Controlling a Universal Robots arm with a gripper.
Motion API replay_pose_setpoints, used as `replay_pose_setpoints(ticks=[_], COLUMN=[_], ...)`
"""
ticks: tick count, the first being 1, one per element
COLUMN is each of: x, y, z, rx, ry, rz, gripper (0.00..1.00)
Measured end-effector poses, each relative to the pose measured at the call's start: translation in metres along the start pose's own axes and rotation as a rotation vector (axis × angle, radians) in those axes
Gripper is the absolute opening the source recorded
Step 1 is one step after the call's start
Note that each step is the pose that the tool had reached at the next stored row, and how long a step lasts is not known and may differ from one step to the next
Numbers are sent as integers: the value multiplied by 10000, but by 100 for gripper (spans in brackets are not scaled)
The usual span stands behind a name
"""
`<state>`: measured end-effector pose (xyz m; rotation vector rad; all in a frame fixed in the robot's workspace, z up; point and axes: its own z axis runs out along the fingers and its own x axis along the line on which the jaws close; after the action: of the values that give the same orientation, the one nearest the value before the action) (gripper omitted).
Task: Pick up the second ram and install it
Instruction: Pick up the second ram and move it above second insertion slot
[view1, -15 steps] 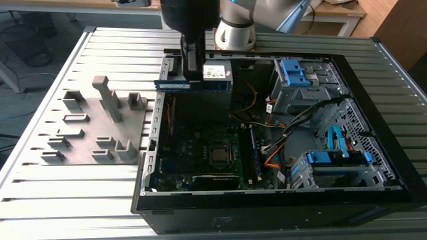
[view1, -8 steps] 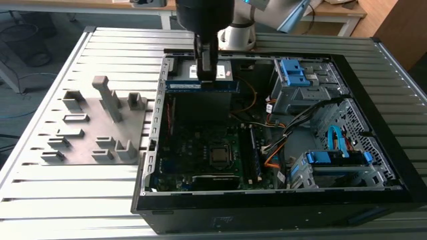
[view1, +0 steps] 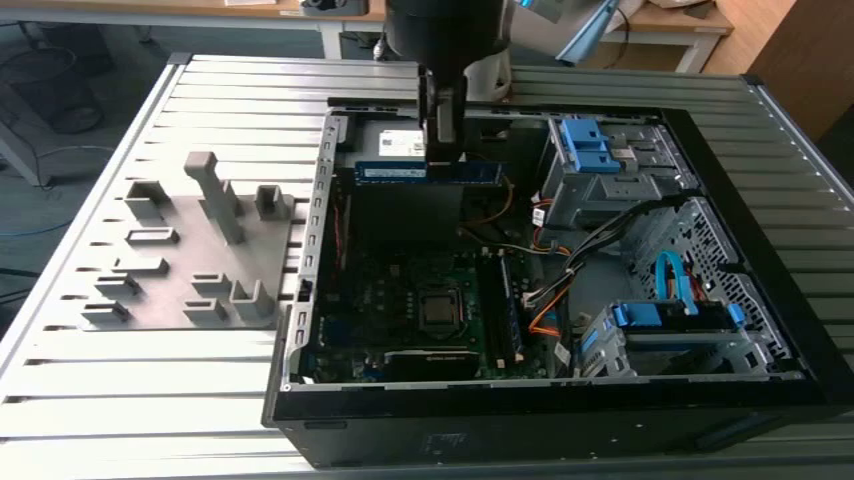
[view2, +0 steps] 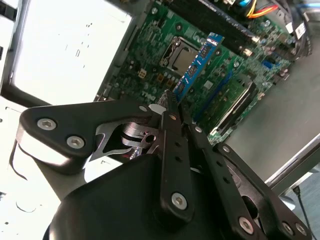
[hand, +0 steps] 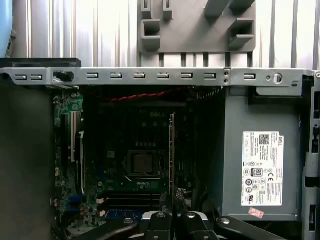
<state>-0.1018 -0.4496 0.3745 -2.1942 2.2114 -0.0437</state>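
My gripper (view1: 441, 158) is shut on the second ram (view1: 427, 172), a long blue-green stick with a white label. It holds the stick level above the open computer case (view1: 694, 390), over the end with the grey power-supply box (hand: 260, 160). In the second wrist view the ram (view2: 200, 62) juts out from between the black fingers (view2: 172, 122), over the green motherboard (view2: 165, 35). In the first wrist view the ram (hand: 172, 150) shows edge-on above the gripper (hand: 172, 217), beside the processor socket (hand: 142, 162).
A dark memory stick (view1: 507, 300) sits in a slot next to the processor socket (view1: 438, 305). Blue drive-bay clips (view1: 587, 140) and cables (view1: 587, 250) fill the case's side at the exterior view's right. A grey fixture plate with upright holders (view1: 187, 260) lies outside the case.
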Motion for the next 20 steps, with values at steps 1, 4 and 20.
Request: replay_pose_setpoints(ticks=[1, 4, 20], x=[0, -1, -4], y=[-24, -96, -482], z=[1, 3, 19], rx=[0, -1, -1], ry=[0, 1, 0], rz=[0, 1, 0], gripper=[14, 14, 14])
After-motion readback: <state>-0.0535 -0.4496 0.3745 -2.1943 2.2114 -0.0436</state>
